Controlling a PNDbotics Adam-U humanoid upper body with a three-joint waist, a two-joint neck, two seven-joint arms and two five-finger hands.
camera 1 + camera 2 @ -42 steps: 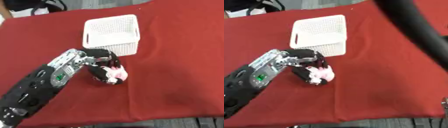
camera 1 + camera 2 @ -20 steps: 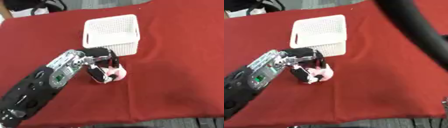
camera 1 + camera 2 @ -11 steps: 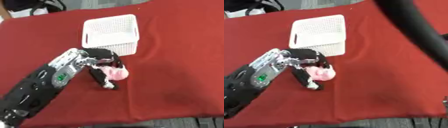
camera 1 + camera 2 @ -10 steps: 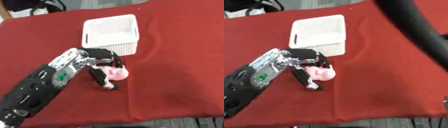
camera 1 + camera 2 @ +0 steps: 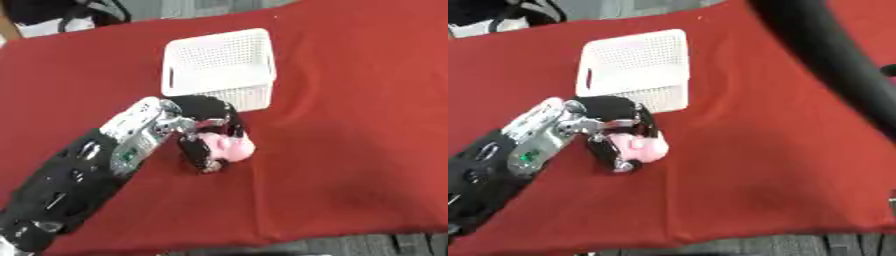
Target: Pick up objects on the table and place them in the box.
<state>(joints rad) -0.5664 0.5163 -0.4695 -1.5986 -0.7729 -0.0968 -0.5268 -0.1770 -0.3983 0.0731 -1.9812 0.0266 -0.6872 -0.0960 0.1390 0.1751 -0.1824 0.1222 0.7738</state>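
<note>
Pink soft object point(image 5: 229, 147) sits low over the red tablecloth point(image 5: 350, 110), just in front of the white basket point(image 5: 219, 65), with your left hand point(image 5: 206, 130) curled round it. The fingers point(image 5: 199, 159) wrap it from the side only, so it may squeeze out as you lift. You also risk knocking the basket's near wall and shoving it away. Your right arm point(image 5: 833, 65) crosses the right eye view; its hand is out of sight.
</note>
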